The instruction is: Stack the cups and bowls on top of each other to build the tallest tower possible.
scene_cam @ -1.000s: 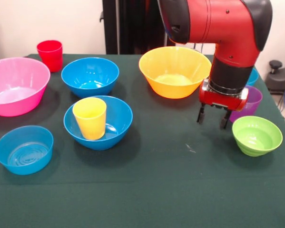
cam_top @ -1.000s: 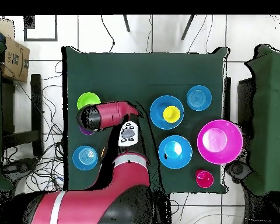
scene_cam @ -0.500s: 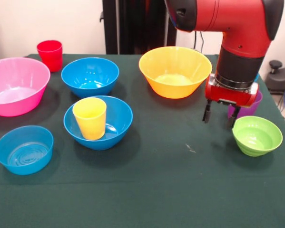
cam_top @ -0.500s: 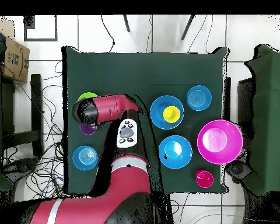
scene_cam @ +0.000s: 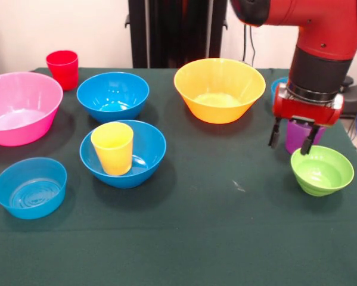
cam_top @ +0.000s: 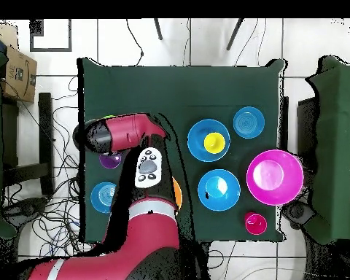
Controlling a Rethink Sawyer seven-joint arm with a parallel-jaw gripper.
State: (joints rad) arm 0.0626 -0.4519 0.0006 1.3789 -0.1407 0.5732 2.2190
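Note:
My gripper (scene_cam: pixel 291 138) hangs open and empty well above the table, at the upper left rim of the lime green bowl (scene_cam: pixel 321 170). The purple cup (scene_cam: pixel 297 136) shows between and behind its fingers; I cannot tell if they touch it. The yellow cup (scene_cam: pixel 112 148) stands upright inside a deep blue bowl (scene_cam: pixel 139 156) left of centre. A second deep blue bowl (scene_cam: pixel 112 95), the yellow-orange bowl (scene_cam: pixel 219 89), the pink bowl (scene_cam: pixel 20 107), the red cup (scene_cam: pixel 62 68) and a light-blue bowl (scene_cam: pixel 30 187) stand apart. In the overhead view the arm (cam_top: pixel 123 135) hides the gripper and most of the green bowl.
The table has a dark green cloth (scene_cam: pixel 226 232). A second light-blue bowl (scene_cam: pixel 279 84) peeks out behind the arm, near the table's right edge. In the overhead view the purple cup (cam_top: pixel 109 160) and that light-blue bowl (cam_top: pixel 105 197) lie beside the arm.
The gripper has moved to the right in the front view, from in front of the yellow-orange bowl to the purple cup and green bowl. It stays open. No cup or bowl has moved.

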